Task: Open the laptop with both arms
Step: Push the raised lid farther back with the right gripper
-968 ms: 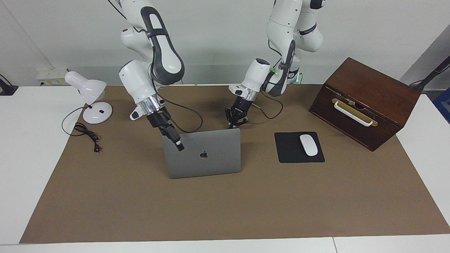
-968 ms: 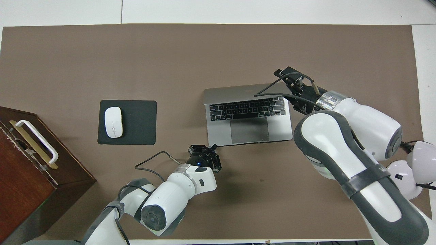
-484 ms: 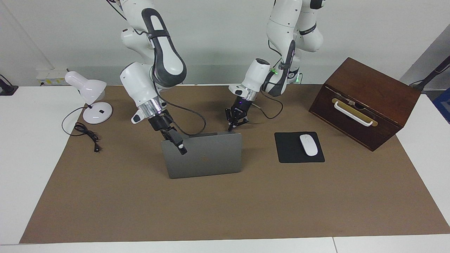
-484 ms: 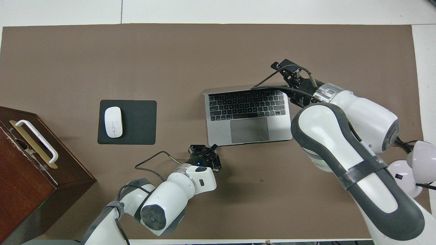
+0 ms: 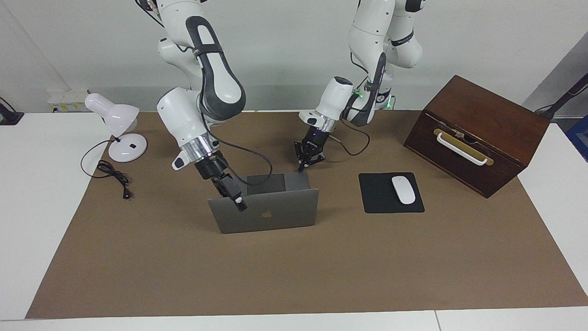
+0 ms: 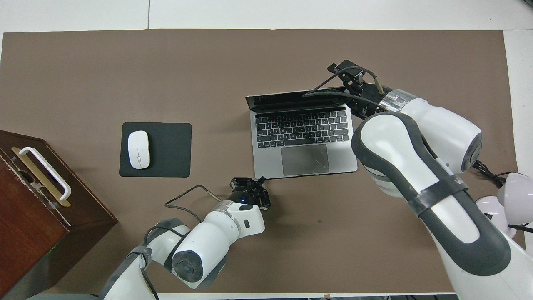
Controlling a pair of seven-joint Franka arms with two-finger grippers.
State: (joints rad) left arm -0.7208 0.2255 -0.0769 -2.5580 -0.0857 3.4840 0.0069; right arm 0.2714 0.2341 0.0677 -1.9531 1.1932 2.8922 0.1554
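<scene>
Overhead view shows the laptop (image 6: 304, 137) open at centre frame on the brown mat (image 6: 208, 66), keyboard and trackpad facing the bottom edge, its lid tipped back toward the top edge. Facing view shows the same laptop (image 5: 266, 209) at centre frame with the apple logo on the leaning lid.

From the lower right of the overhead view the right arm reaches up, and the right gripper (image 6: 347, 77) sits at the lid's upper right corner. In the facing view this right gripper (image 5: 240, 203) rests against the lid's top edge, left of centre frame; whether its fingertips are apart or together cannot be told.

Left gripper (image 5: 304, 166) is clenched, fingertips together, pointing down at the laptop base's corner at upper centre of the facing view; in the overhead view the left gripper (image 6: 257, 183) is at that corner, lower centre of frame.

Mouse (image 5: 403, 189) lies on the black mouse pad (image 5: 381, 202) right of centre. Wooden box (image 5: 477, 133) stands at the upper right, white desk lamp (image 5: 117, 124) at the upper left of the bench (image 5: 27, 184).
</scene>
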